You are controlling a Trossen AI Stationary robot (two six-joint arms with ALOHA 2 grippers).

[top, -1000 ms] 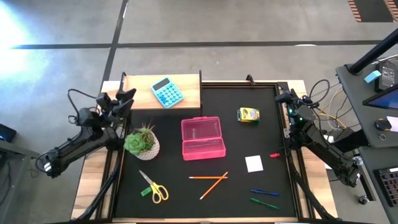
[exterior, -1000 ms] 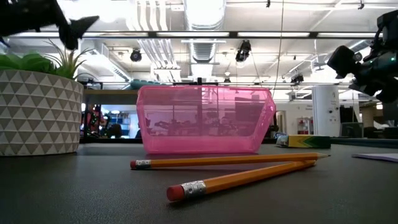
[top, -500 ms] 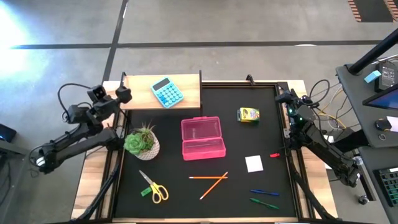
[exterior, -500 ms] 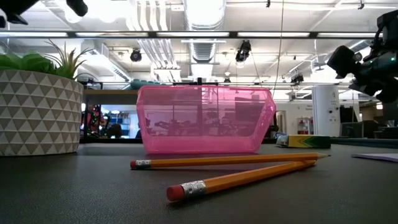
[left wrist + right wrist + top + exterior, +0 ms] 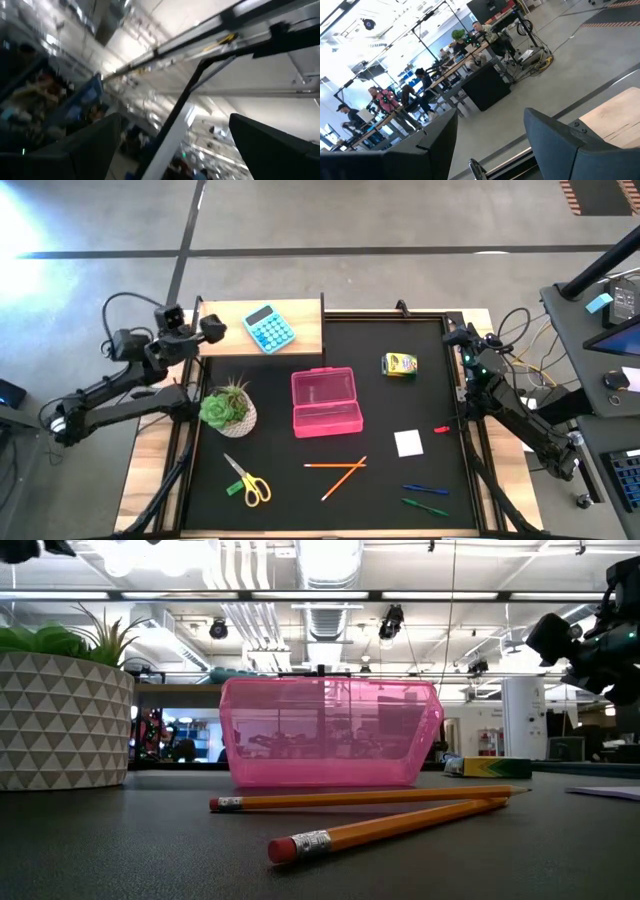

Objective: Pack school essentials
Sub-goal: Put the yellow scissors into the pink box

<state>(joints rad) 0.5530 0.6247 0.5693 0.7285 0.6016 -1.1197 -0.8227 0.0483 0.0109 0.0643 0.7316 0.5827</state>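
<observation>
High view: the pink case (image 5: 325, 402) is seen mid-mat on the black mat (image 5: 400, 480), lid open and tipped back. The items lie loose around it: scissors (image 5: 248, 483) near the front left, two pencils (image 5: 340, 470) crossed in front of the case, a note pad (image 5: 408, 443) to the right, pens (image 5: 425, 498) at the front right, and a crayon box (image 5: 399, 365) behind on the right. A plant (image 5: 229, 410) stands just left of the case; a calculator (image 5: 268, 328) rests on a wooden board (image 5: 300, 315). The left gripper (image 5: 205, 330) is held above the table's rear left corner, fingers spread wide, empty. The right gripper (image 5: 458, 337) waits at the rear right edge, fingers part-open, nothing between them.

Low view: the pencils (image 5: 390, 810) are found flat on the matte mat, one across the other. They are judged light, stiff and prone to roll; a pinch at mid-shaft is advised. The case (image 5: 330, 732) is translucent, probably thin plastic, light and liable to slide.

Left wrist view: only ceiling and rails are seen between the wide fingers (image 5: 270, 145).

Right wrist view: an open workshop is shown, with people at benches far off
</observation>
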